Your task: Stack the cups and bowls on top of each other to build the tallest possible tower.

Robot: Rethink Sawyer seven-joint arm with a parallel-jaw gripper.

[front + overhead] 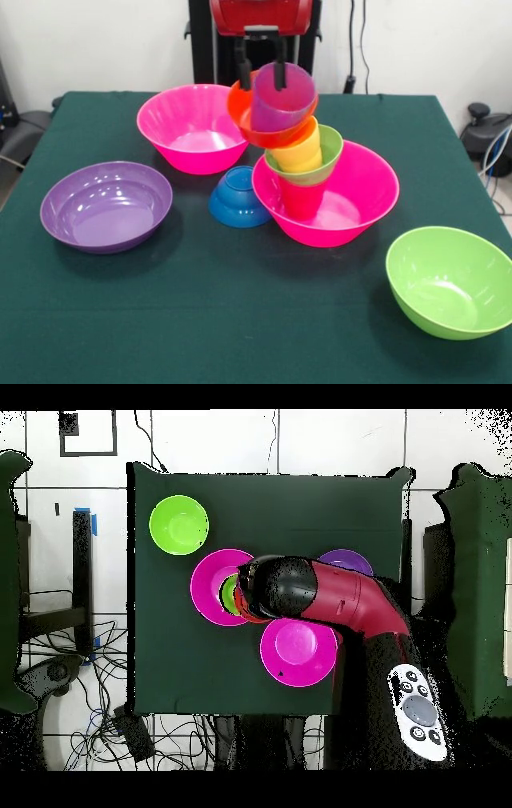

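A tower leans to the left inside a hot pink bowl (368, 192) (207, 584). From the bottom it holds a red cup (302, 198), a small green bowl (328, 156) (230, 594), a yellow-orange cup (302, 148), a shallow orange bowl (244, 116) and a tilted translucent purple cup (292, 100). My gripper (261, 74) hangs at the top of the tower, open. One finger is inside the orange bowl's rim and the other is in front of the purple cup's mouth. In the overhead view the arm (330, 596) hides the gripper and the upper tower.
A second hot pink bowl (192, 128) (298, 651) stands behind and left of the tower. A small blue bowl (238, 198) lies tipped against the tower's pink bowl. A wide purple bowl (106, 206) (347, 561) sits at the left, and a lime green bowl (448, 280) (179, 524) at the front right.
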